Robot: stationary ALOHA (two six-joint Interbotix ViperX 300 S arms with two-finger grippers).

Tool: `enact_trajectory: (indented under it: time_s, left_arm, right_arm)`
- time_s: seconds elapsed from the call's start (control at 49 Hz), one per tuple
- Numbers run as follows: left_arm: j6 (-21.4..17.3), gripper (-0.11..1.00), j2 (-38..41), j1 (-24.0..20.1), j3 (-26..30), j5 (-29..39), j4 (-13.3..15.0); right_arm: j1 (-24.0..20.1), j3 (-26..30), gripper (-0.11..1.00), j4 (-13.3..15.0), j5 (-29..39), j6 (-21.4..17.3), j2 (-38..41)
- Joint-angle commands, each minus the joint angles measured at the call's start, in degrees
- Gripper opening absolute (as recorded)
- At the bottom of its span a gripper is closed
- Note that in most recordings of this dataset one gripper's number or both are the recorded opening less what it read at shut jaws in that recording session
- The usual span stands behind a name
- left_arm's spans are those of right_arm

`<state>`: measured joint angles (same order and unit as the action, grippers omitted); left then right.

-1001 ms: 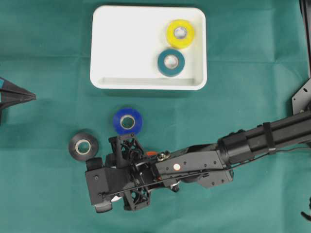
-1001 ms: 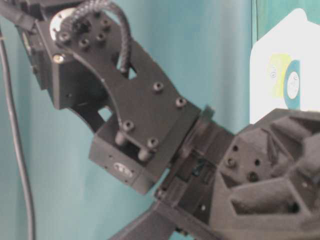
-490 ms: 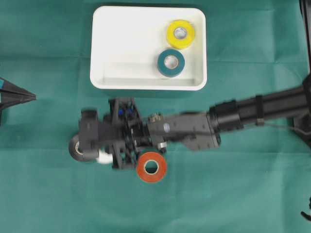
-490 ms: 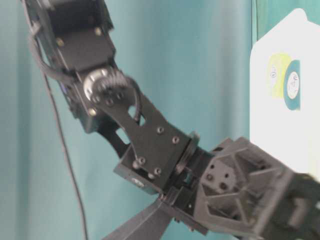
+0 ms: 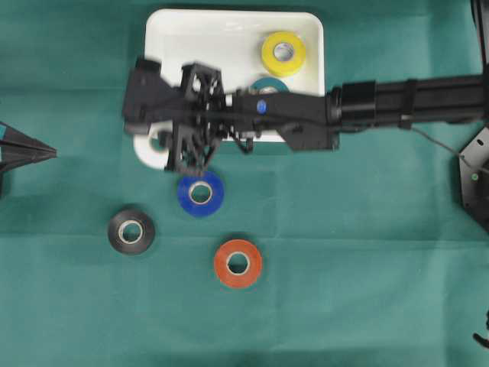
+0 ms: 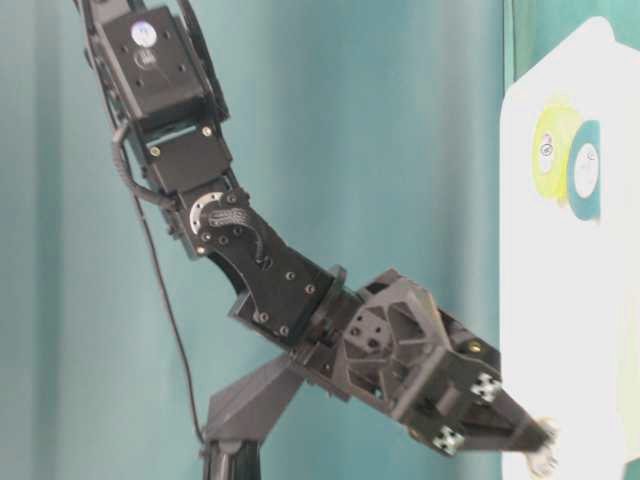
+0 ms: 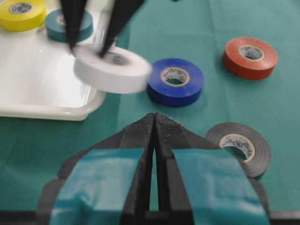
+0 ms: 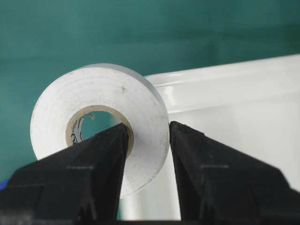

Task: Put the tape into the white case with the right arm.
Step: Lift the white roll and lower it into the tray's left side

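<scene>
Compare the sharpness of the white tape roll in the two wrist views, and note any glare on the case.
Left wrist view: the white tape roll is motion-smeared, while the blue roll is crisp. Right wrist view: the roll is sharp, with bright glare along the white case rim.

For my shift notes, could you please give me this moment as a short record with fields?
held: white tape roll, pinched through its wall by the right gripper
position: over the near-left corner of the white case
in case: yellow roll, teal roll
on cloth: blue roll, black roll, orange roll
left gripper: shut, idle
</scene>
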<state>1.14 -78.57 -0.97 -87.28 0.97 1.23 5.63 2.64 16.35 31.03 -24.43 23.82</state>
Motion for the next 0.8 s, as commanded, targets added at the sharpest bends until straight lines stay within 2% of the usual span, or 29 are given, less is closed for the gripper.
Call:
enact_trajectory:
  time_s: [0.0, 0.286, 0.429, 0.654, 0.776]
  left_arm:
    - [0.0, 0.00, 0.4, 0.1, 0.5, -0.5, 0.1]
    - [0.0, 0.00, 0.4, 0.0, 0.5, -0.5, 0.1]
    - [0.0, 0.00, 0.4, 0.1, 0.5, -0.5, 0.1]
    - [0.0, 0.00, 0.4, 0.1, 0.5, -0.5, 0.1]
    - [0.0, 0.00, 0.4, 0.1, 0.5, -0.5, 0.1]
  right_arm:
    - [1.4, 1.7, 0.02, 0.3, -1.1, -0.1, -3.0]
    - [4.7, 1.4, 0.02, 1.2, -1.2, -0.1, -3.0]
    - [4.9, 1.1, 0.02, 1.7, -0.4, 0.1, -3.0]
    - [5.1, 0.5, 0.02, 4.5, 4.2, 0.0, -3.0]
    - [5.1, 0.5, 0.02, 4.9, 4.9, 0.0, -3.0]
